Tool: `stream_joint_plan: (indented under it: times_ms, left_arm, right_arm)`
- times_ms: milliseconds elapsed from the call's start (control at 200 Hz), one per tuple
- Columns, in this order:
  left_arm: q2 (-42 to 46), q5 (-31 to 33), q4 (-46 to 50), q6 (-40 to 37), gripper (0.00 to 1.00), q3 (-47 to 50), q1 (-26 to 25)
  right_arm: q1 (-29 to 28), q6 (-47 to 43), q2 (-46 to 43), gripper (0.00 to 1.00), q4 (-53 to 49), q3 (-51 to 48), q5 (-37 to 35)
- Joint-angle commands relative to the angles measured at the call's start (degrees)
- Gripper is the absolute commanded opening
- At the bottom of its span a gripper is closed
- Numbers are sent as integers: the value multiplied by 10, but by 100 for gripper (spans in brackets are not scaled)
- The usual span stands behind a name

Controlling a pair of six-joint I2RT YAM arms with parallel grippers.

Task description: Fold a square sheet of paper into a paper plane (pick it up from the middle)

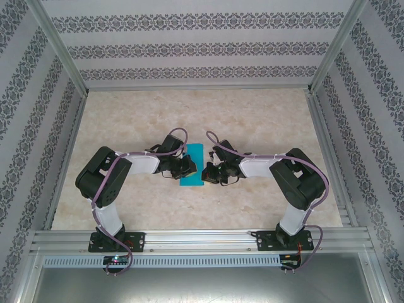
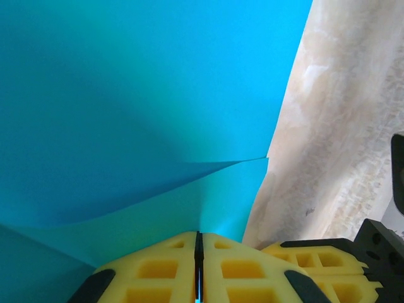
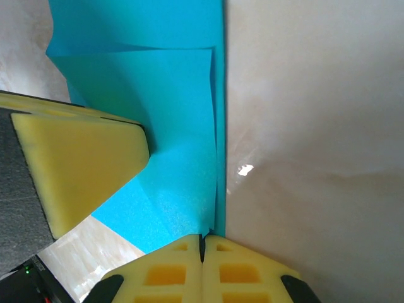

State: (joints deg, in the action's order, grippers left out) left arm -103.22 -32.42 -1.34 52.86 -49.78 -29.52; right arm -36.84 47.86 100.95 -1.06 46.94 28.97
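Centrally on the beige bench (image 1: 265, 120), the left gripper (image 2: 198, 249), slightly open, is over the folded teal-blue paper sheet (image 1: 192, 165); the right gripper (image 3: 203, 247), fingers together, pinches its edge.

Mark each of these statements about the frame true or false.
1. The sheet of paper lies flat as a full, unfolded square. False: it is folded. From above it shows as a narrow strip, and the wrist views show overlapping layers.
2. The left gripper and the right gripper both have their jaws closed. False: the left gripper is slightly open.
3. The sheet sits between the two grippers, near the middle of the table. True.
4. The right gripper is parked at the far edge of the table, away from the sheet. False: its fingertips are at the sheet's right edge.
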Motion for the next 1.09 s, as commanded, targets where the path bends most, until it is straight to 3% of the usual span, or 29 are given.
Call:
stream_joint_plan:
  times_ms: [0, 345, 435, 505, 659, 759, 929, 1089]
  left_arm:
    - [11, 21, 17, -21, 12, -16, 9]
    - [-3, 41, 50, -20, 8, -1, 13]
    - [-5, 41, 51, -18, 8, 7, 13]
    - [-4, 41, 53, -18, 8, 12, 13]
    - [-4, 40, 47, -16, 7, 18, 13]
    - [-7, 38, 44, -16, 7, 19, 13]
    - [-7, 38, 44, -16, 7, 19, 13]
    - [-7, 38, 41, -14, 7, 21, 13]
  right_arm:
    - [6, -3, 12, 2, -31, -12, -7]
    - [6, -3, 9, 3, -48, -4, -13]
    - [7, -7, -10, 14, -64, 3, -22]
    - [3, -26, -53, 21, -106, 10, -68]
    - [-12, -46, -116, 25, -139, 15, -109]
    - [-32, -57, -100, 23, -161, 42, -112]
    - [-60, -59, -49, 9, -158, 86, -93]
    - [-70, -58, -9, 4, -156, 117, -88]
